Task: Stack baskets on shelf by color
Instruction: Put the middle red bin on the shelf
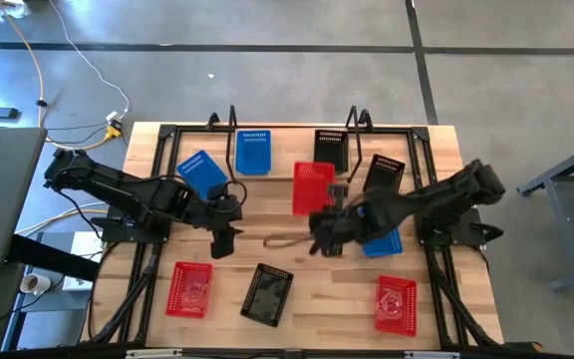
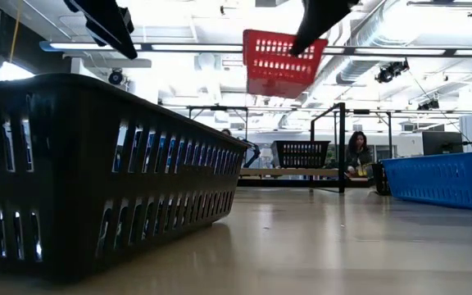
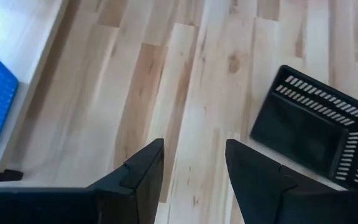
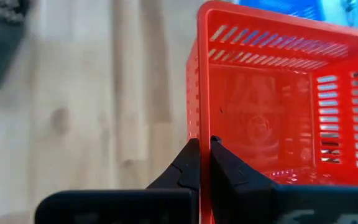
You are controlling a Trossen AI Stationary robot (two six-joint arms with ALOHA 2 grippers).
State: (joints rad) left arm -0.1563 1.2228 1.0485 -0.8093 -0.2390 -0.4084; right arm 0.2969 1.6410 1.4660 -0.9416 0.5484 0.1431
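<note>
The right gripper (image 4: 204, 155) pinches the rim of one red basket (image 1: 313, 187) and holds it up in the air over the middle of the table (image 1: 307, 294). The left gripper (image 3: 194, 180) hangs over bare wood with its fingers spread apart and nothing between them.

There are three red baskets: the lifted one, one at the front left (image 1: 189, 289) and one at the front right (image 1: 396, 304). There are three blue ones: one on the shelf (image 1: 253, 152), one tilted beside it (image 1: 203, 172), and one partly under the right arm (image 1: 383, 242). There are three black ones: one on the shelf (image 1: 331, 150), one tilted near it (image 1: 384, 173), and one at the front (image 1: 267, 294).
</note>
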